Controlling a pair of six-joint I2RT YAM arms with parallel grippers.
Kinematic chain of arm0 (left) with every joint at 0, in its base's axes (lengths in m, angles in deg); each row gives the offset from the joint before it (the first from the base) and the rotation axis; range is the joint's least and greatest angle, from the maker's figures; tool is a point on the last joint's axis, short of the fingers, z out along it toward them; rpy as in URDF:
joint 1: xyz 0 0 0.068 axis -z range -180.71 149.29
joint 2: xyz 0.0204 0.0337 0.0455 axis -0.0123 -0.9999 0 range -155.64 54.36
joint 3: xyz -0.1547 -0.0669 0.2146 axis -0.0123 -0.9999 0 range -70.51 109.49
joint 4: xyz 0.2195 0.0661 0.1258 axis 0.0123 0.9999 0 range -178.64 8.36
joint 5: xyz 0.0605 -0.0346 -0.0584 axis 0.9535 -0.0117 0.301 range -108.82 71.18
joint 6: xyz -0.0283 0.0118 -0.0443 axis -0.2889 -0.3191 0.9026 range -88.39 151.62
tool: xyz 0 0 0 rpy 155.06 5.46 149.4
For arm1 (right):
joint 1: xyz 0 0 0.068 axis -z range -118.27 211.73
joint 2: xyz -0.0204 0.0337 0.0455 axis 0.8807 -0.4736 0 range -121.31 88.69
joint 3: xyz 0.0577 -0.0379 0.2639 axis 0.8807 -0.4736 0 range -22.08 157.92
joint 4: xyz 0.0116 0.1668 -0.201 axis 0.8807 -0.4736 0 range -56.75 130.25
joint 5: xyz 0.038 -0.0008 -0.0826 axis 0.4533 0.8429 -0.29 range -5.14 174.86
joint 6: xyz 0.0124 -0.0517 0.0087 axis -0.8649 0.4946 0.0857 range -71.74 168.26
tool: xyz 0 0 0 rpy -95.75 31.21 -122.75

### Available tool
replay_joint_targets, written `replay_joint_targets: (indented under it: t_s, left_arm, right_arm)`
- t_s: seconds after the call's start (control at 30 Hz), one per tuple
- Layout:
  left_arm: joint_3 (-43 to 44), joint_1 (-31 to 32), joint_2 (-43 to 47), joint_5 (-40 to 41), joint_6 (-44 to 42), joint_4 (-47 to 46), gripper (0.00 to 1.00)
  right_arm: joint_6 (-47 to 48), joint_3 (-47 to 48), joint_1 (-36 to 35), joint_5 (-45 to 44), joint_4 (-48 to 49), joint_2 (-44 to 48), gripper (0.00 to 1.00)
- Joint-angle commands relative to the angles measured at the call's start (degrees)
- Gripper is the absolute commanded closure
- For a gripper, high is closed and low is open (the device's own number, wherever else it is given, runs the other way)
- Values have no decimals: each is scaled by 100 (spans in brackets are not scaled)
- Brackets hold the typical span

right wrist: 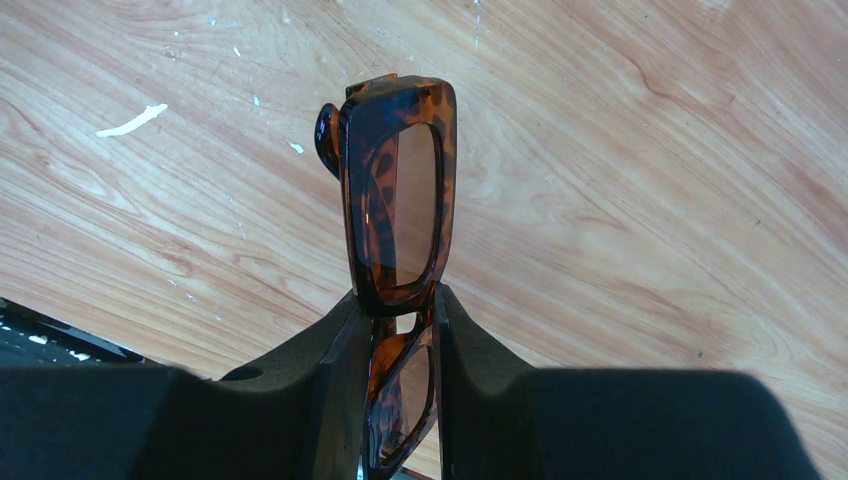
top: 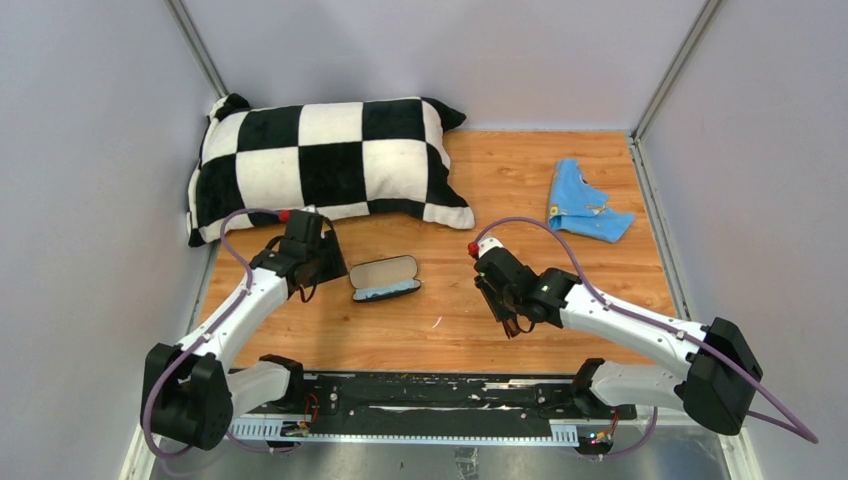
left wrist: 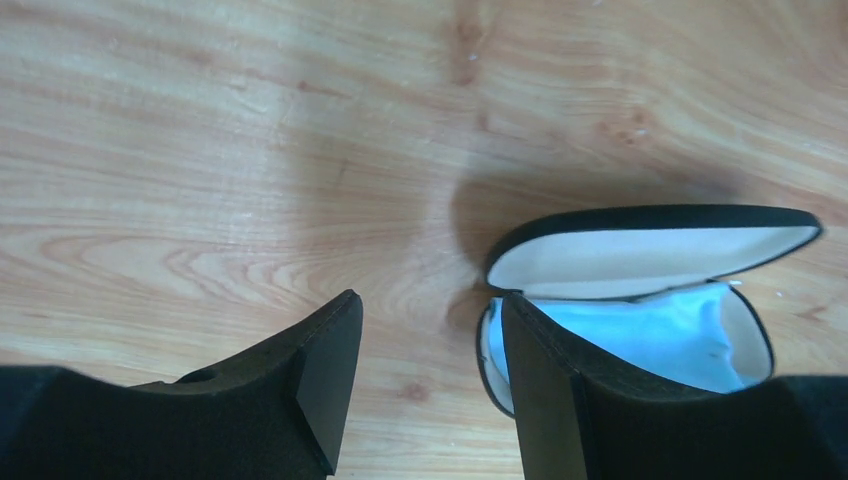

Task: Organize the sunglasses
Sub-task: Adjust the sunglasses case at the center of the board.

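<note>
The sunglasses (right wrist: 398,190) are dark brown tortoiseshell with brownish lenses, folded. My right gripper (right wrist: 398,310) is shut on them near the bridge and holds them above the wooden table; one lens sticks out past the fingertips. In the top view the right gripper (top: 510,305) sits right of the table's middle, and the sunglasses are barely visible there. A black case (top: 384,279) lies open, with a cream lid and a light blue cloth inside. My left gripper (left wrist: 430,345) is open and empty, just left of the case's left end (top: 318,262).
A black-and-white checkered pillow (top: 320,165) lies at the back left. A blue cloth (top: 585,202) lies at the back right. Grey walls close the table (top: 500,180) on three sides. A small white scrap (right wrist: 130,120) lies on the wood.
</note>
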Motion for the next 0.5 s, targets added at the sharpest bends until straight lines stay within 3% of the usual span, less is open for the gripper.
replay_joint_targets:
  t_s: [0.0, 0.27, 0.47]
  left_arm:
    - [-298, -222, -409, -633, 111, -815, 41]
    - [14, -149, -1915, -1954, -298, -1888, 48]
    - [798, 526, -2548, -2169, -670, -1853, 47]
  right_arm:
    - [75, 45, 53, 62, 41, 23, 72]
    - [58, 23, 53, 73, 9, 132, 72]
    - [53, -19, 53, 2, -80, 254, 72]
